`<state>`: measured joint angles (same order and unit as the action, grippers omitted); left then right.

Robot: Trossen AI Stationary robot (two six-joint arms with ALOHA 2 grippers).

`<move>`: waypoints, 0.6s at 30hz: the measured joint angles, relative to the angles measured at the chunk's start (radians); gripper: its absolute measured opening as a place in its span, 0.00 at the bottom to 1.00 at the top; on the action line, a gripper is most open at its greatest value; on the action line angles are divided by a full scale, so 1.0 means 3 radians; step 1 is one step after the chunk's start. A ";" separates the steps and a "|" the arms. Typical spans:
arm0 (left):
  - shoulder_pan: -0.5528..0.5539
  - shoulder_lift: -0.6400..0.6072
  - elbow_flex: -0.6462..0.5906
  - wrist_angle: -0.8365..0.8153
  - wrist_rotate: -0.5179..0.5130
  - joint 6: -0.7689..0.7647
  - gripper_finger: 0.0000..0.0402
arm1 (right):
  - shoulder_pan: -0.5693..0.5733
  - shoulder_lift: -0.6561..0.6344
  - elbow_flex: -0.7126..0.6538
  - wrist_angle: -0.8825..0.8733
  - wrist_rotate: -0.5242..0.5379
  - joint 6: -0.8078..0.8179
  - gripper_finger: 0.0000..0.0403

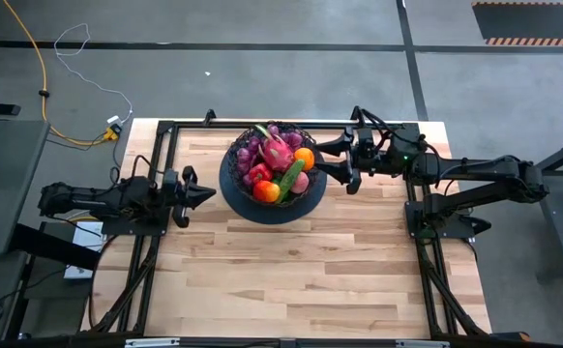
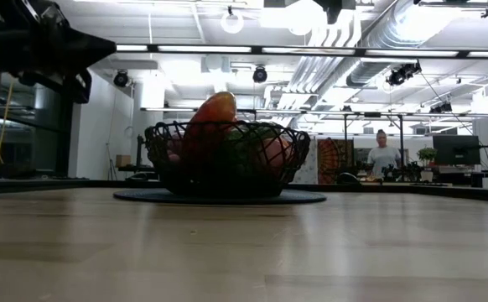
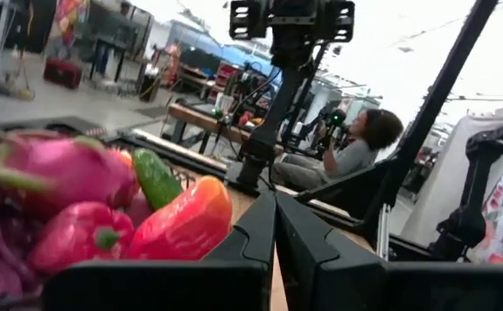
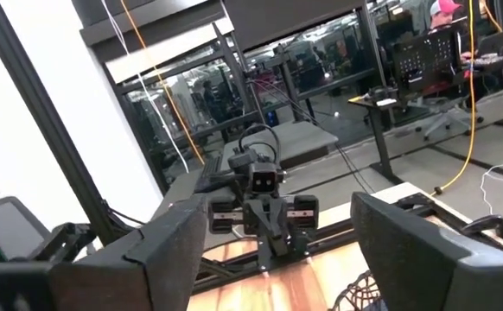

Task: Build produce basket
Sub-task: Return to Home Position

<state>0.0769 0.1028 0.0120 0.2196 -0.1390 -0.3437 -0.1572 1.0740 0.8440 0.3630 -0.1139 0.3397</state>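
The black wire basket (image 1: pixel 235 172) stands on a dark round mat at the far middle of the table and is heaped with produce: a pink dragon fruit (image 1: pixel 277 150), purple grapes (image 1: pixel 247 155), an orange (image 1: pixel 304 157), a green cucumber (image 1: pixel 291 176) and red peppers (image 1: pixel 261 174). In the low view the basket (image 2: pixel 223 159) stands mid-table. My left gripper (image 1: pixel 208 193) is shut, just left of the mat, pointing at the basket; the left wrist view shows its closed tips (image 3: pixel 275 203) beside the produce (image 3: pixel 182 226). My right gripper (image 1: pixel 318 160) is open at the basket's right rim, touching nothing that I can see.
The mat (image 1: pixel 262 211) reaches a little past the basket on all sides. Bare wooden table (image 1: pixel 291 280) spreads toward the near edge. The black frame rails (image 1: pixel 156 251) run along both sides. People sit or stand in the room beyond the table (image 2: pixel 384 155).
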 joint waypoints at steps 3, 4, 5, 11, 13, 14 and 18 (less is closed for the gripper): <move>0.0000 0.0000 0.0000 -0.0043 0.0000 -0.0068 0.00 | 0.0000 0.0000 0.0000 -0.0005 0.0000 0.0060 0.62; 0.0000 0.0000 0.0000 -0.0046 0.0000 -0.0068 0.00 | -0.0001 0.0000 0.0000 -0.0014 -0.0001 0.0079 0.59; 0.0000 0.0000 0.0000 -0.0045 0.0000 -0.0068 0.00 | -0.0001 -0.0002 0.0000 -0.0036 0.0000 0.0087 0.54; 0.0000 0.0001 0.0000 -0.0046 -0.0003 -0.0068 0.00 | -0.0001 -0.0150 -0.0001 -0.0519 -0.0095 -0.0038 0.17; 0.0000 0.0001 0.0000 -0.0045 -0.0005 -0.0068 0.00 | -0.0001 -0.0252 -0.0072 -0.0627 -0.0178 -0.0145 0.05; 0.0000 0.0001 0.0000 -0.0045 -0.0006 -0.0068 0.00 | -0.0001 -0.0314 -0.0146 -0.0637 -0.0210 -0.0147 0.03; 0.0000 0.0001 0.0000 -0.0045 -0.0010 -0.0068 0.00 | 0.0001 -0.0640 -0.0684 -0.0278 -0.0213 0.0079 0.04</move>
<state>0.0769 0.1032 0.0120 0.2061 -0.1421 -0.3641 -0.1568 0.8819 0.6389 0.2795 -0.1779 0.3634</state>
